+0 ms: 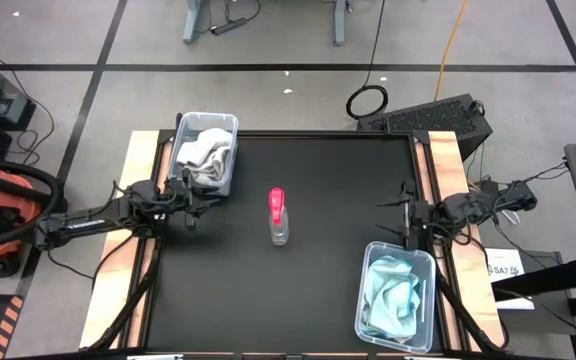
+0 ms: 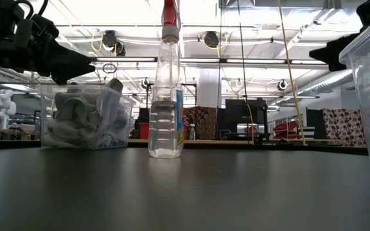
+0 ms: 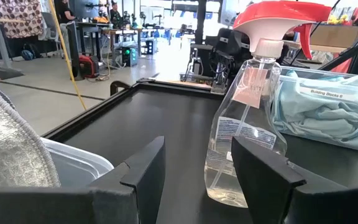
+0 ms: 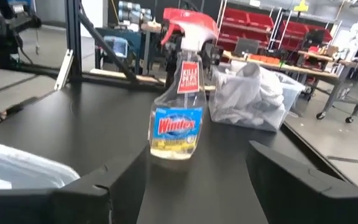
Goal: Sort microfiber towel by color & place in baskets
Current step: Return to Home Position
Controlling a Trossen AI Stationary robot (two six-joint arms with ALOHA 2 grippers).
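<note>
Sorting looks finished: grey towels point(image 1: 206, 152) fill the left bin point(image 1: 208, 117) and light blue towels point(image 1: 393, 298) fill the right bin point(image 1: 398, 246), one colour to each. The left gripper point(image 1: 200, 208) and right gripper point(image 1: 393, 215) hang at the table's sides, jaws spread and empty, probably parking clear of the Windex spray bottle point(image 1: 279, 218)

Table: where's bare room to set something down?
Two bare patches: one bounded by the grey-towel bin, spray bottle and right gripper; the other by the left gripper, bottle and blue-towel bin. It is crowded beside each bin, where the grippers sit.
</note>
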